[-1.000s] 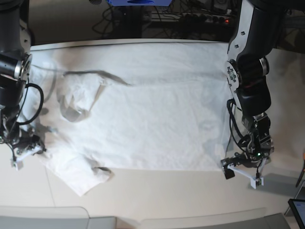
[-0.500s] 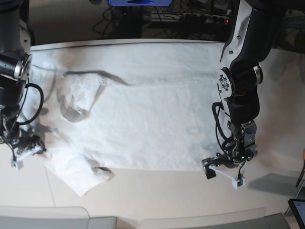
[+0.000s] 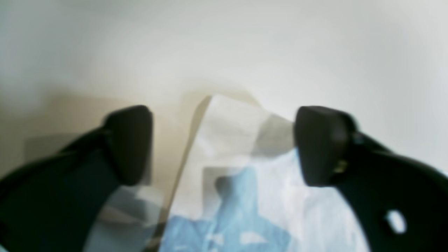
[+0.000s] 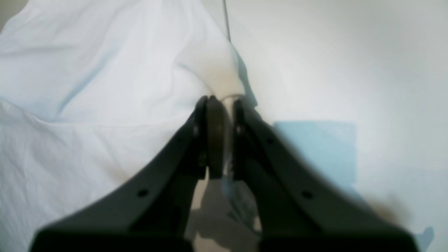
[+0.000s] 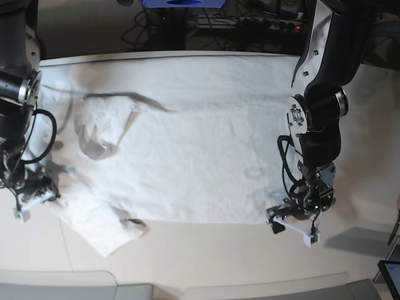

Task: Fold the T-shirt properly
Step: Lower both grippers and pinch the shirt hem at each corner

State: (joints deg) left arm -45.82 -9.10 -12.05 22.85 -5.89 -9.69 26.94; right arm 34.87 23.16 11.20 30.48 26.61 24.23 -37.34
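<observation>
A white T-shirt [image 5: 187, 150] lies spread and wrinkled across the worktop [image 5: 206, 262], its long axis running from the worktop's left edge to its right, collar end at the left, hem end at the right; the near long edge of the cloth runs parallel to the worktop's front edge.

At the front-left corner, the right gripper [image 4: 219, 115] has its jaws pressed together on a bunched fold of the T-shirt near the crumpled sleeve [image 5: 103, 228], the fabric rising in a small peak from between the tips; the cloth falls away from those jaws toward the rear and the middle of the worktop.

At the shirt's front-right corner, the left gripper [image 5: 292, 228] hangs with its jaws spread wide and nothing between them; in the blurred wrist view a pale corner of fabric [image 3: 227, 140] lies in the gap, under the tips and reaching to the right-hand finger, apart only from the left-hand one; whether the tips touch the cloth cannot be told.

The coming move appears to turn on this: the hem corner sits straight below the open jaws, and the left arm is far the nearer to it; a short drop and a close should pinch it, matching the hold at the other end.
</observation>
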